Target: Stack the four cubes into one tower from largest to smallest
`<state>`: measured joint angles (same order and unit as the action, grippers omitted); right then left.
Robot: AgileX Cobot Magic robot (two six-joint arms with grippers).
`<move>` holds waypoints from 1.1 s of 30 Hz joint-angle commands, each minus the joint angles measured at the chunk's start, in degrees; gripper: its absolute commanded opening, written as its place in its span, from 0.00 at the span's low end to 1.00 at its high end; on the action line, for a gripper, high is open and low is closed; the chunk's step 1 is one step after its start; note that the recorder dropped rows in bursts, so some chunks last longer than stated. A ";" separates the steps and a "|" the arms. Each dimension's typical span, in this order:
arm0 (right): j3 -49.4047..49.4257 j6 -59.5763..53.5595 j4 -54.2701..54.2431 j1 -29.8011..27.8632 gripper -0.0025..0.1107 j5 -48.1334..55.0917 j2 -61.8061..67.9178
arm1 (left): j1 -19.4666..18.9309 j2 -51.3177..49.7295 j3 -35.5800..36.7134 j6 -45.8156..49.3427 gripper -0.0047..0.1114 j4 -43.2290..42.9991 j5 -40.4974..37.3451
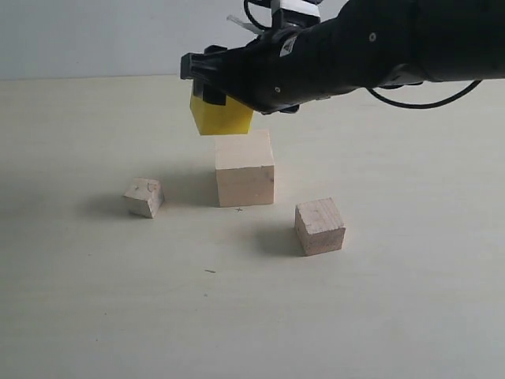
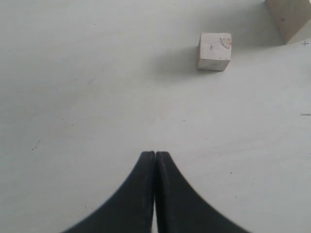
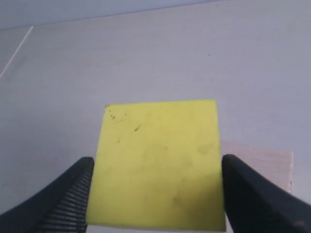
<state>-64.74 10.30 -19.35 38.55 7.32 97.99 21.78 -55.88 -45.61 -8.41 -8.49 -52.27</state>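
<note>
The large pale wooden cube (image 1: 245,170) stands mid-table; one of its corners shows in the left wrist view (image 2: 290,17), and a strip of it in the right wrist view (image 3: 257,162). My right gripper (image 1: 211,85) is shut on the yellow cube (image 1: 221,117), holding it tilted just above the large cube's top, shifted to its left. The yellow cube (image 3: 158,167) sits between the fingers (image 3: 63,199). The brownish wooden cube (image 1: 319,226) rests to the front right. The smallest pale cube (image 1: 144,197) lies to the left, also seen by the left wrist (image 2: 214,51). My left gripper (image 2: 155,156) is shut and empty.
A small pencil cross (image 1: 239,209) marks the table in front of the large cube. The right arm (image 1: 371,47) reaches in from the upper right across the back of the scene.
</note>
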 commanded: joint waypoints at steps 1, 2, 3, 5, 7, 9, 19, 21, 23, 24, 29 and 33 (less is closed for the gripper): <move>0.07 0.20 3.37 0.09 0.02 1.12 -8.22 | -0.16 0.16 0.11 -0.35 0.06 0.25 0.22; 0.07 0.20 4.25 0.09 0.02 1.12 -10.44 | -0.16 0.16 0.11 -0.35 0.06 0.25 0.22; 0.07 0.20 4.88 0.09 0.02 1.12 -12.16 | -0.16 0.16 0.11 -0.35 0.06 0.25 0.22; 0.07 -0.25 7.15 -0.05 0.02 0.79 -16.15 | -0.16 0.16 0.11 -0.35 0.06 0.25 0.43; 0.07 -0.25 11.83 -0.05 0.02 0.78 -19.48 | -0.16 0.16 0.11 -0.35 0.06 0.25 0.72; 0.07 -0.25 17.13 -0.05 0.02 1.77 -21.71 | -0.16 0.16 0.11 -0.35 0.06 0.25 0.83; 0.07 6.36 20.93 -0.05 0.02 9.44 -20.97 | -0.16 0.16 0.11 -0.35 0.06 0.25 0.83; 0.23 9.42 21.57 -0.05 0.02 10.42 -18.38 | -0.16 0.16 0.11 -0.35 0.06 0.25 0.83; 0.28 10.90 21.76 0.12 0.02 9.58 -14.85 | -0.16 0.16 0.11 -0.35 0.06 0.25 0.83; 0.28 10.90 21.66 0.12 0.02 8.81 -13.01 | -0.16 0.16 0.11 -0.35 0.06 0.25 0.83; 0.28 13.80 21.94 0.12 0.02 8.05 -5.83 | -0.16 0.16 0.11 -0.35 0.06 0.25 0.83; 0.28 14.57 22.60 0.12 0.02 7.24 -2.21 | -0.16 0.16 0.11 -0.45 0.06 0.25 0.82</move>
<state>-64.51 23.91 2.04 38.55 16.70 94.25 21.78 -55.88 -45.61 -8.41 -8.38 -52.05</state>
